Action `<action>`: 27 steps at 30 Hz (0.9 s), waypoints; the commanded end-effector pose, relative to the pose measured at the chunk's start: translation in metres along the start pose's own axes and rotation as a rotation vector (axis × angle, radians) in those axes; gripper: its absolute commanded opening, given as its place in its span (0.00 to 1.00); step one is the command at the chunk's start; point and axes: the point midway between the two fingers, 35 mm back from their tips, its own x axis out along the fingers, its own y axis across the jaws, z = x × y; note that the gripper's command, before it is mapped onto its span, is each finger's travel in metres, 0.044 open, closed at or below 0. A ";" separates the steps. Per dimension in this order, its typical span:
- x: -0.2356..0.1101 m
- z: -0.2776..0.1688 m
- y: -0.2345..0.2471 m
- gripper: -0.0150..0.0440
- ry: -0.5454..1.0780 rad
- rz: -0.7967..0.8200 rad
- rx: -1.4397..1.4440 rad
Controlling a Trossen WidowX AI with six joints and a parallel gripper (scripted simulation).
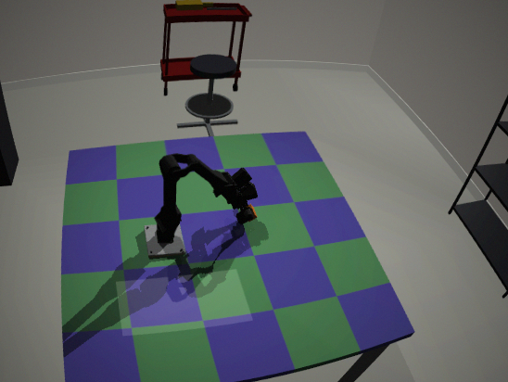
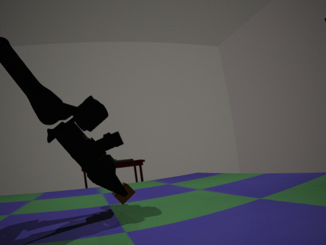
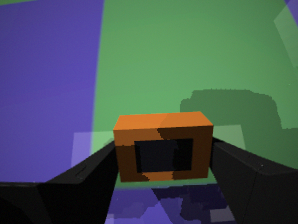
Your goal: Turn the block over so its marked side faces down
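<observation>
The orange block (image 3: 162, 147) is a small rectangular solid with a dark square marking on one face; in the wrist view that marked face looks back toward the camera. It is pinched between the two black fingers of the gripper (image 2: 123, 190), one pad on each short side face. In the exterior view the block hangs tilted, one corner lowest, just above its own shadow on the checkered table (image 1: 297, 273); whether the corner touches the surface cannot be told. In the top view it sits over the boundary of a green and a blue square, near the table's middle, apart from the arm's grey base plate (image 1: 150, 252).

Handling assessment: the block appears rigid, sharp-edged and light, with flat parallel sides suited to this side grip. The smooth faces could slip or pivot between the pads during rotation, so the hold should stay centred on the side faces.

Surroundings: a red cart (image 1: 167, 46) and a black stool (image 1: 212, 66) stand beyond the table; a dark shelf unit (image 1: 482, 158) stands at the right.
</observation>
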 end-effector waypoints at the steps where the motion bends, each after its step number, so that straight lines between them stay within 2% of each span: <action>1: 0.011 -0.003 0.001 0.25 -0.048 -0.003 -0.010; 14: 0.030 -0.009 0.004 0.25 -0.227 0.000 -0.016; 27: 0.028 -0.017 0.002 0.25 -0.403 -0.002 -0.014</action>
